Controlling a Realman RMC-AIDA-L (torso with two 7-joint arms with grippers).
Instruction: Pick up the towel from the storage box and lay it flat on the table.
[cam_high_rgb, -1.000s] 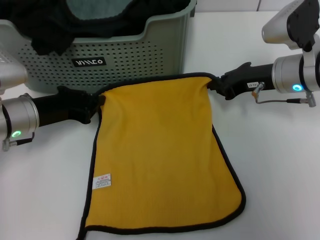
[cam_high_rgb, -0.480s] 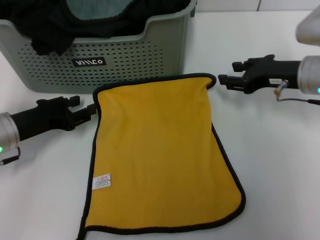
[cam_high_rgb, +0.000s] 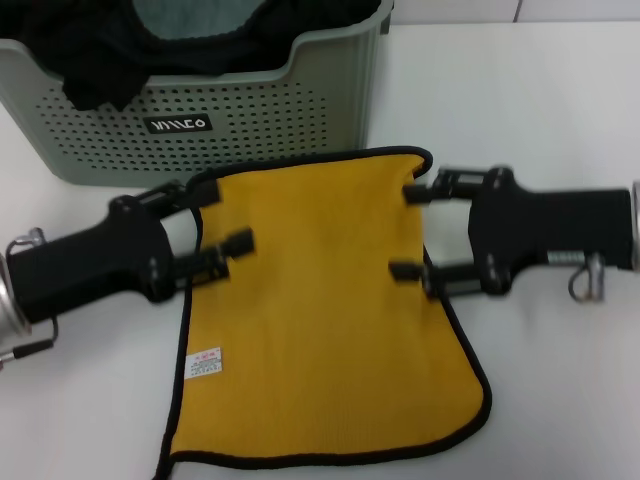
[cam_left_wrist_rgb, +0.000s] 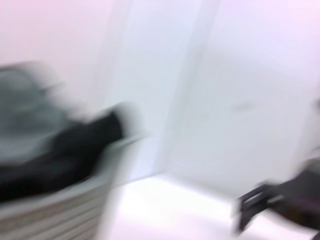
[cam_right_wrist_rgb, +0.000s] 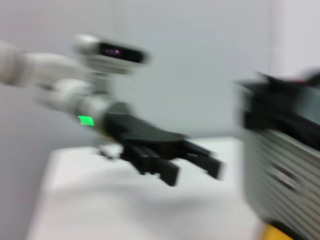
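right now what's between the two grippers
In the head view, only the towel, yellow face up on the table, lies between the open left gripper and open right gripper.

Towel (cam_high_rgb: 320, 320): mustard yellow face up w/ thin black edge trim, small white tag w/ red print at lower left. Storage box (cam_high_rgb: 280, 110), upper left of frame: sage green, dotted perforated walls, black logo label w/ white letters. Inside: black cloth (cam_high_rgb: 100, 50), pale teal cloth (cam_high_rgb: 190, 12). Table (cam_high_rgb: 540, 100): plain white. Both grippers: black.
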